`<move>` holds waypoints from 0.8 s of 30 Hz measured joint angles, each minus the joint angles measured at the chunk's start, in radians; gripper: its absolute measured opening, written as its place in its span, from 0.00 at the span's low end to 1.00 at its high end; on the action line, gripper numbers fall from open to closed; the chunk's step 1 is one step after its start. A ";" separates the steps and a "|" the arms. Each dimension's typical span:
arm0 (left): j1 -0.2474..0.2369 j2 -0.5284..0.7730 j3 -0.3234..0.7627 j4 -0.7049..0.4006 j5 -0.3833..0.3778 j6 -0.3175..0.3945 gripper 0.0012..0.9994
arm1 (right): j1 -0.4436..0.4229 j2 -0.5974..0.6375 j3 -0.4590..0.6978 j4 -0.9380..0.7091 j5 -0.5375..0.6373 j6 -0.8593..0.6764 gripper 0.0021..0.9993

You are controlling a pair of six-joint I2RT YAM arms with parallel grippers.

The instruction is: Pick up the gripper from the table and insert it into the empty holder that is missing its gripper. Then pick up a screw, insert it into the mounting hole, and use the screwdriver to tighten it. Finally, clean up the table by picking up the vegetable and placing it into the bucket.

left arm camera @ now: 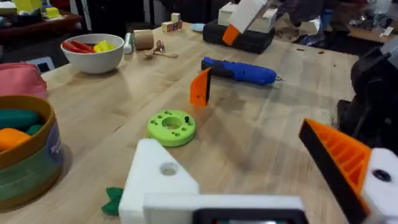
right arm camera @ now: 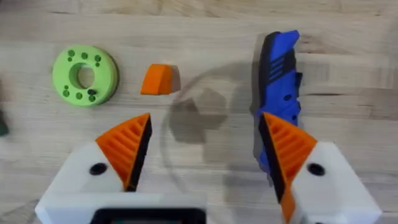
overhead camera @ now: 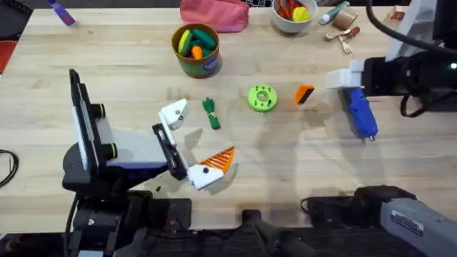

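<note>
The right claw [right arm camera: 199,155] hangs spread wide above the bench [overhead camera: 107,64], both orange ribbed pads [right arm camera: 127,146] in place and nothing between them; the screwdriver [right arm camera: 280,93] lies flat under one finger, and from overhead it rests just beside that claw, tip toward the arms' bases. The loose gripper [overhead camera: 305,94] — a small orange wedge with a dark end — stands on the wood between the screwdriver and the lime-green disc [overhead camera: 262,98], close to both but touching neither.

The left claw [overhead camera: 191,146] is spread too, low over the bench and holding nothing; one white finger carries its orange wedge [left arm camera: 339,155], while the other is the bare holder [left arm camera: 158,183], its mounting hole showing on top. The vegetable [overhead camera: 211,113] lies just beyond that holder — dark green, slim, flat on the wood, between it and the disc.

Farther back stands the bucket [overhead camera: 196,51], with toy produce inside; a pink pouch [overhead camera: 214,14] and a white bowl [overhead camera: 293,18] sit at the far edge.
</note>
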 joint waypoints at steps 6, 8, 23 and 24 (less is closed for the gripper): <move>0.000 0.000 0.000 0.000 0.002 0.000 0.99 | 0.000 0.000 0.000 0.000 0.000 0.000 0.99; 0.000 0.000 0.000 0.000 0.002 0.000 0.99 | 0.000 0.000 0.000 0.000 0.000 0.000 0.99; 0.000 0.000 0.000 0.000 0.002 0.000 0.99 | 0.000 0.000 0.000 0.001 0.000 0.005 0.99; 0.000 0.000 0.000 0.000 0.002 0.000 0.99 | 0.000 0.000 0.000 0.003 0.000 0.014 0.99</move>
